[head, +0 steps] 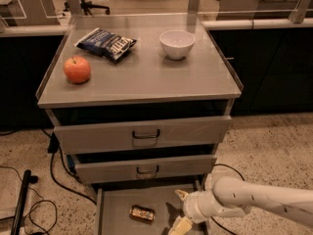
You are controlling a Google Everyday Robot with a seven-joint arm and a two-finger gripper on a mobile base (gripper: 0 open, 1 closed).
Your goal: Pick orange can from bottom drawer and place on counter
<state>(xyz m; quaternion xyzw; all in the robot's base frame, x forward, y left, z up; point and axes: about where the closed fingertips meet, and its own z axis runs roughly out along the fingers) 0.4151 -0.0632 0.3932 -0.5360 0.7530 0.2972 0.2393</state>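
The orange can (142, 213) lies on its side on the floor of the open bottom drawer (115, 204), left of the drawer's middle. My gripper (179, 210) hangs over the right part of the drawer, to the right of the can and apart from it. It is open and empty, with one pale finger (180, 225) near the picture's lower edge and the other up toward the cabinet. The white arm comes in from the lower right. The counter (146, 77) is the grey top of the cabinet.
On the counter sit an orange-red apple (77, 69) at the left, a dark blue chip bag (106, 43) at the back, and a white bowl (177, 43) at the back right. Two drawers with loop handles (145, 133) stand slightly open above. Cables (58, 180) lie on the floor at the left.
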